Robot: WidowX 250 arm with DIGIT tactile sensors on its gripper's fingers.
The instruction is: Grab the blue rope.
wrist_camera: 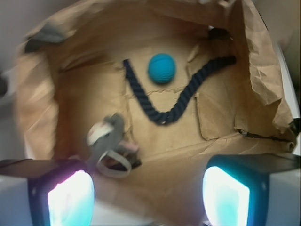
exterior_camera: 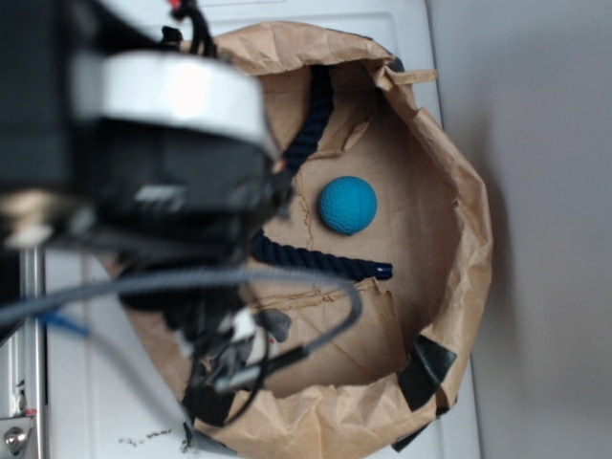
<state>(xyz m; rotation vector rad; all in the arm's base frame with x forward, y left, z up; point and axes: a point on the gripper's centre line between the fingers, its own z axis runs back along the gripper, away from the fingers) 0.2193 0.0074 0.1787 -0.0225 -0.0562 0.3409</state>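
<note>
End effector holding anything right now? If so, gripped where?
Nothing held. End effector is open, above the bag floor; the blue rope lies untouched ahead of it.

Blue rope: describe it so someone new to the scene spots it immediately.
Look inside the crumpled brown paper-lined bin. On its floor lies the thick dark navy twisted rope, bent into a V in the wrist view. The round teal ball sits between the V's arms; the rope is the only long, braided, bendy item, unlike the grey strap object nearer the end effector.
</note>
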